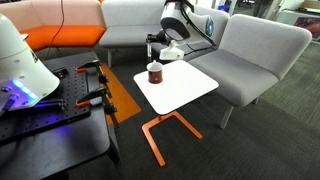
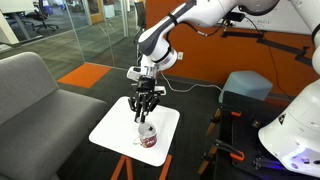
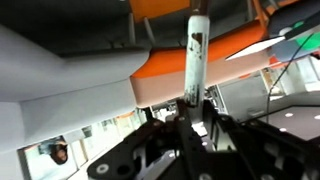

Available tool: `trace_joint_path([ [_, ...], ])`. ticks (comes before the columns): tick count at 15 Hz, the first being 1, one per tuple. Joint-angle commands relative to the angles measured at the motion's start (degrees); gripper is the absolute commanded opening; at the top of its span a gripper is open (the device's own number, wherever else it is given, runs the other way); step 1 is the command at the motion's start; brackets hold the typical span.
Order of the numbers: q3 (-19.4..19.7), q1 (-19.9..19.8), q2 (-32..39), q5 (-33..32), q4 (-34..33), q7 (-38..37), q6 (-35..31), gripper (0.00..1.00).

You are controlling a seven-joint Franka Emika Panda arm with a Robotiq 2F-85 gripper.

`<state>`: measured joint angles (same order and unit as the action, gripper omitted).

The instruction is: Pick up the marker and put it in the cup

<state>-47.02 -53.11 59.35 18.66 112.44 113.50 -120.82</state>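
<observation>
The marker (image 3: 197, 60) can be made out in the first exterior view.

There is one white square tabletop (image 1: 195, 90) on orange metal legs, one dark red-brown mug with a whitish rim (image 1: 155, 72), one black two-fingered tool (image 2: 145, 108) and one slim stick-shaped marker (image 3: 195, 55). An exterior view also shows two grey upholstered seats (image 1: 255, 55) and one orange seat cushion (image 1: 60, 38).

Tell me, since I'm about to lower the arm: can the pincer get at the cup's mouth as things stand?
Probably yes. The pincer, shut on the marker, hangs over the cup on the white table. Nothing shows between them, so a straight descent looks free.
</observation>
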Motion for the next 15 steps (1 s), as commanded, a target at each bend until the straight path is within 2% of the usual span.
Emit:
trace_joint_path([
  [1, 4.97, 4.60, 1.85, 4.33, -6.10, 4.74, 2.79, 0.05],
  [7, 14.67, 13.79, 3.74, 8.49, -14.58, 4.80, 5.93, 0.05],
  [8, 16.23, 15.25, 3.39, 8.88, -15.29, 5.29, 6.76, 0.22],
  [9, 17.56, 16.55, 2.73, 9.21, -15.59, 5.88, 7.28, 0.47],
  [11, 19.24, 18.67, 1.14, 10.45, -16.14, 5.52, 8.75, 0.51],
  [13, 20.40, 20.97, -2.26, 11.41, -15.20, 5.07, 8.61, 0.66],
  [15, 22.91, 24.57, -7.95, 11.35, -12.79, 2.16, 5.33, 0.81],
])
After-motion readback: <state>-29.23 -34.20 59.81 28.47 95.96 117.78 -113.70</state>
